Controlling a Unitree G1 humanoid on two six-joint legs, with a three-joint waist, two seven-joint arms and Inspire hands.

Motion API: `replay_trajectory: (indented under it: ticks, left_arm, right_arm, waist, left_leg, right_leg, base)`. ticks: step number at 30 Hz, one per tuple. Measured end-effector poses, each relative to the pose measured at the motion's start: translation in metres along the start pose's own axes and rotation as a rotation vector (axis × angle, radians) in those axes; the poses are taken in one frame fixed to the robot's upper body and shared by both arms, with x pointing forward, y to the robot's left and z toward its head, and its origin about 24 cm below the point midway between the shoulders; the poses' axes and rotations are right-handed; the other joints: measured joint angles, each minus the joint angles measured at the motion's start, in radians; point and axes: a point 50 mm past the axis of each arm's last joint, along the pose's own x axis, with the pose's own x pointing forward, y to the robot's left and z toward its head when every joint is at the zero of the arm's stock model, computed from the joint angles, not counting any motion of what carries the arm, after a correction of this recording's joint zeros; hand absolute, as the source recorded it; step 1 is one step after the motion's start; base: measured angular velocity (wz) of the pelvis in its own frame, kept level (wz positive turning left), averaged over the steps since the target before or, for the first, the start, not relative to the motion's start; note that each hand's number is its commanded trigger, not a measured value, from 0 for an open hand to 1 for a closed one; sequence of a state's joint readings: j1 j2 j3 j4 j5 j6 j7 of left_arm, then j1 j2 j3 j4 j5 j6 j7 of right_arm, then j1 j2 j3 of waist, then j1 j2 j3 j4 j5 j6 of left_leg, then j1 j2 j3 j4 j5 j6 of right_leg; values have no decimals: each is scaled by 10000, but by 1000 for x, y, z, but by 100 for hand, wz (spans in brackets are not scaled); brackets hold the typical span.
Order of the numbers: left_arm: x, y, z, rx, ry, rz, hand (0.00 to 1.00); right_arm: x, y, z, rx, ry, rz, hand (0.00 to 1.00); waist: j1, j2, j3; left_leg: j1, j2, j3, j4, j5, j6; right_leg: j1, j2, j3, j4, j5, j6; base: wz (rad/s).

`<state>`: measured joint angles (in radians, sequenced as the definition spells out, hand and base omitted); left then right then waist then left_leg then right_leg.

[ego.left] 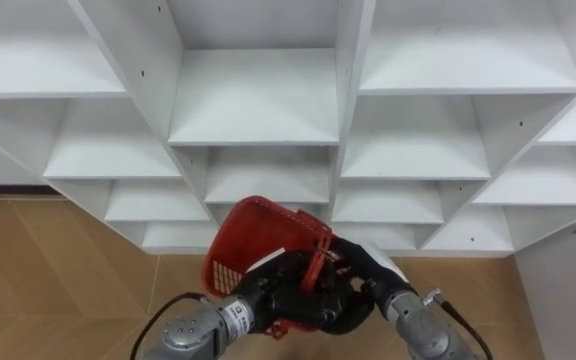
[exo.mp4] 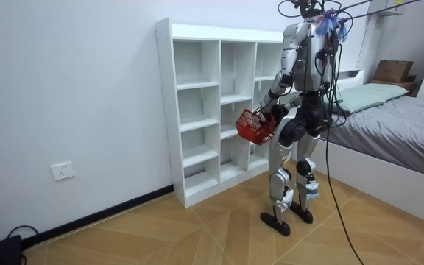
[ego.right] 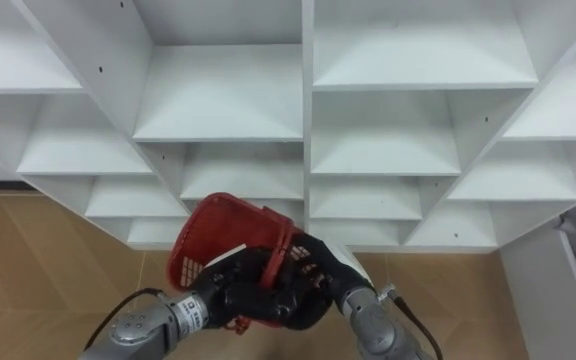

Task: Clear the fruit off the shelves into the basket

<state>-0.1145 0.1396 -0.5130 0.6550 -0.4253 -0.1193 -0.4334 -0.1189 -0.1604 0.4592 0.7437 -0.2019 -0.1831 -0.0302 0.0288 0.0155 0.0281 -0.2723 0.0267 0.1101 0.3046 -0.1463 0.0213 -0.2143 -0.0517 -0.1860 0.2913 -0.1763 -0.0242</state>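
A red plastic basket [ego.left: 260,236] hangs tilted in front of my waist. My left hand [ego.left: 276,288] is curled round its near rim from the left. My right hand [ego.left: 356,272] is open by the red handle [ego.left: 317,262], on the right. The room view has me standing upright, facing the white closet of open shelves [exo.mp4: 210,103], with the basket [exo.mp4: 254,126] at hip height. The shelf boards [ego.left: 255,98] before me are bare white. In the right eye view the basket [ego.right: 220,240] sits between my left hand [ego.right: 240,296] and right hand [ego.right: 314,274].
The shelf unit stands against a white wall on a wooden floor [ego.left: 48,270]. A bed [exo.mp4: 400,121] with a white frame lies close behind me on the room view's right. A wall socket [exo.mp4: 62,171] sits low on the wall at the room view's left.
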Motion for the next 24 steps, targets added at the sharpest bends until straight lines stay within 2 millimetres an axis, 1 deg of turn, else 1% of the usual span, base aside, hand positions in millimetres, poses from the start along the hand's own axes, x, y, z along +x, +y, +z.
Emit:
replay_trajectory:
  ticks: [18, 19, 20, 24]
  left_arm:
    - [-5, 3, -4, -62, 172, 122, 100]
    - [-6, 4, -6, -73, 220, 168, 100]
    - [-7, 6, -6, -49, 254, 229, 100]
    - [-10, 10, -9, -166, 316, 507, 100]
  right_arm:
    - [-1, 1, -1, -39, -35, 31, 0]
    - [-2, 2, -2, -26, -8, 60, 0]
    - [-2, 3, -1, -21, -30, 80, 0]
    - [-4, 5, -3, 25, 8, 145, 0]
  waist:
    - [1, 15, -11]
    - [25, 12, -13]
    - [33, 15, -38]
    - [55, 17, -39]
  left_leg:
    - [122, -8, -29, -47, 1, -1]
    - [212, -12, -9, -48, 1, -1]
    - [234, -10, -3, -46, 1, -1]
    - [328, -12, 1, -57, 1, -1]
  right_leg:
    - [132, -5, -61, -18, 1, 0]
    - [229, -8, -73, -47, 0, 1]
    - [264, -7, -79, -85, -1, 2]
    - [359, -1, -66, -156, 0, 1]
  base:
    - [0]
    - [0]
    - [0]
    - [-1]
